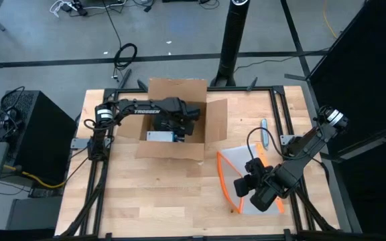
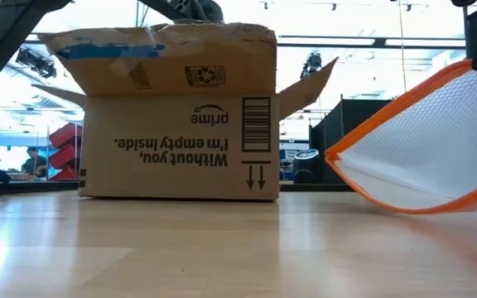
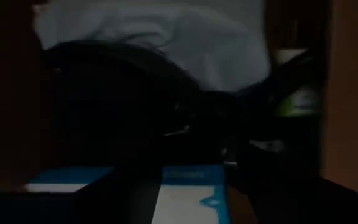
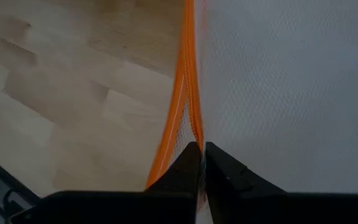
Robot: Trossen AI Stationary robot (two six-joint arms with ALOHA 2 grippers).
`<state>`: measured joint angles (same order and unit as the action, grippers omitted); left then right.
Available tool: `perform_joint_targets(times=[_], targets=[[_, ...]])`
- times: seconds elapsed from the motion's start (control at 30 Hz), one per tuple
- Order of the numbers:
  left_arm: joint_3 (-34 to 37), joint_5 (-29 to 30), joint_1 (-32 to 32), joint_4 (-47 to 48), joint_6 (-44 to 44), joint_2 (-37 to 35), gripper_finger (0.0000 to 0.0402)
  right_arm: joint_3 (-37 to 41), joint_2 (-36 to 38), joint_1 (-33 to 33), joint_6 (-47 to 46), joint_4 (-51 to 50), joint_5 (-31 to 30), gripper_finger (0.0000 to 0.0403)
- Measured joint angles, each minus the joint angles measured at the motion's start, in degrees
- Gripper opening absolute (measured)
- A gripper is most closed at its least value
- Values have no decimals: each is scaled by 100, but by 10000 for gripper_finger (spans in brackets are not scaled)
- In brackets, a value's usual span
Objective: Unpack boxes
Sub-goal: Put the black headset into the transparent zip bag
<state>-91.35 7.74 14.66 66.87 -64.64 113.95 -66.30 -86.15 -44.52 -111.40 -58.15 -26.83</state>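
My left claw (image 1: 174,128) is reaching down inside the open cardboard box (image 1: 210,127), about half open, whether it's moving untellable, while my right claw (image 4: 201,155) is pinching the orange-edged pouch (image 1: 236,164).

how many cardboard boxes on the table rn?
1: the open cardboard box toward the table's far side, left gripper reaching inside. Anything smaller inside it may be hidden.

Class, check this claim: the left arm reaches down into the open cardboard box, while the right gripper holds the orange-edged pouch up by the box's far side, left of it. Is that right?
Not quite. The high view shows the right gripper holding the pouch on the box's right, towards the table's near edge, not far left. The rest stands: the left arm reaches into the open box.
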Motion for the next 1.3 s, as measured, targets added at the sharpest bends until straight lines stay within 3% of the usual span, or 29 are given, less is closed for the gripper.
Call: perform_joint_targets(times=[0.27, 0.77, 0.93, 1.3], targets=[[421, -59, 243, -601, -704, 238, 186, 0, 0, 2, 66, -223, -9, 0], [385, -167, 85, -1199, -237, 468, 14, 0, 0, -64, 92, -382, -34, 0], [-30, -272, -47, -1025, 431, 465, 4, 0, 0, -136, 105, -433, -28, 0], [-1574, -172, -435, 170, 1921, -261, 1, 0, 0, -274, 92, -407, 3, 0]])
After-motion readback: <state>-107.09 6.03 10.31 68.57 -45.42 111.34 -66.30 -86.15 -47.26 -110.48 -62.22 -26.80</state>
